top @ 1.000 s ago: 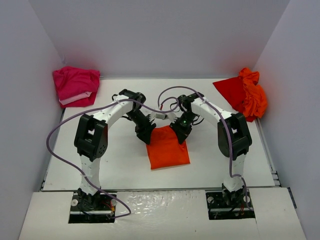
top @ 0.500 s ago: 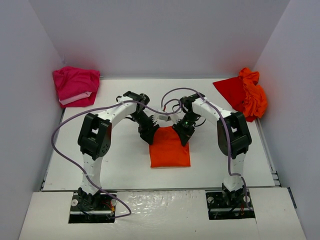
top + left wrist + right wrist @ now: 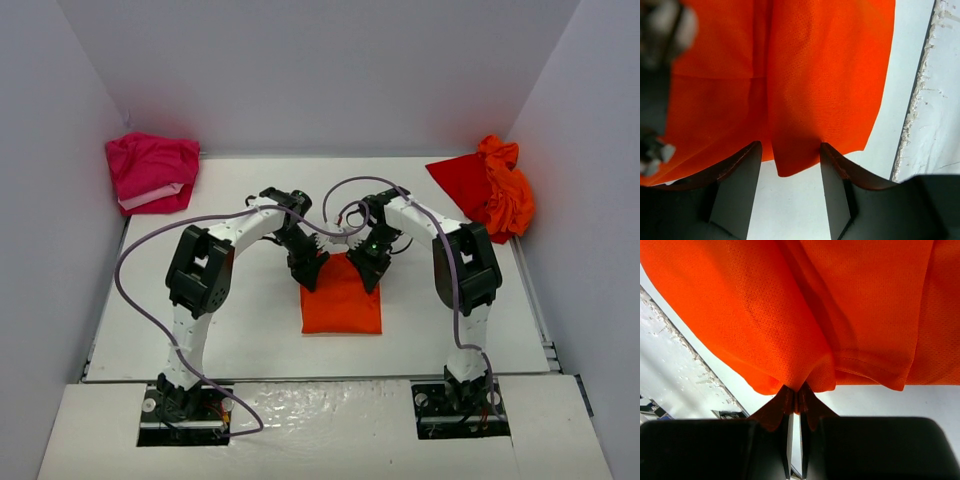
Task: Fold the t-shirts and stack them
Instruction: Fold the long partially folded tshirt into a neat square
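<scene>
Left wrist view, left pincer (image 3: 790, 148) agape around edge of orange t-shirt (image 3: 830, 75), right pincer (image 3: 796, 391) clamped on its hem.

Arms: white shells, black joint housings. Left arm (image 3: 200, 285) and right arm (image 3: 465, 270) each trail a purple cable (image 3: 117, 280) up from the black bases (image 3: 185, 405). Green LED (image 3: 369, 240) on right hand (image 3: 368, 280) wrist. Fingers (image 3: 735, 200) matte black.

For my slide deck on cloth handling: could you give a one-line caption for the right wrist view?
Right gripper shut on a bunched edge of the orange t-shirt, white table beyond.
</scene>
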Robot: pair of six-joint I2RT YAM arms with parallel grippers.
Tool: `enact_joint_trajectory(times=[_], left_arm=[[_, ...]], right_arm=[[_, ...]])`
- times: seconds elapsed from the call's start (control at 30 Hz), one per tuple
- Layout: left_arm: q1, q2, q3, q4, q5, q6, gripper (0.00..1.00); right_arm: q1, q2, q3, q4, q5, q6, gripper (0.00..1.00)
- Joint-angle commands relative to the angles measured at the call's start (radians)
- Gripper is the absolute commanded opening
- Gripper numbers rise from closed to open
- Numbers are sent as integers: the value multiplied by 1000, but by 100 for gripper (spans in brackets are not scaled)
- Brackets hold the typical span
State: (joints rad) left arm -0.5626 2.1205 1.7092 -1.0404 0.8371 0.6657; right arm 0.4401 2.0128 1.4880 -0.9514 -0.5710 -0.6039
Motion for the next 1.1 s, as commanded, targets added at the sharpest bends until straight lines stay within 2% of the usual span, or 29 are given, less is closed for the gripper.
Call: enact_joint_trajectory(times=[0.0, 0.1, 0.13, 0.37, 0.53, 0.9, 1.07], left_arm=[[-74, 60, -12, -28, -103, -68, 41], [-74, 44, -34, -22, -113, -66, 4], [-73, 29, -42, -24, -120, -59, 0], [-73, -144, -158, 27, -186, -78, 0], [-79, -265, -180, 22, -217, -92, 0], [-99, -375, -166, -26, -237, -83, 0], [-100, -385, -133, -49, -259, -72, 0]], right_arm=[[45, -66, 54, 81, -178, -70, 0], [43, -65, 55, 80, -178, -68, 0], [43, -66, 55, 80, -178, -68, 0], [50, -127, 43, 71, -148, -58, 0], [78, -215, 37, 44, -114, -39, 0], [134, -377, 2, 33, -69, 15, 0], [129, -368, 36, 31, -69, 19, 0]])
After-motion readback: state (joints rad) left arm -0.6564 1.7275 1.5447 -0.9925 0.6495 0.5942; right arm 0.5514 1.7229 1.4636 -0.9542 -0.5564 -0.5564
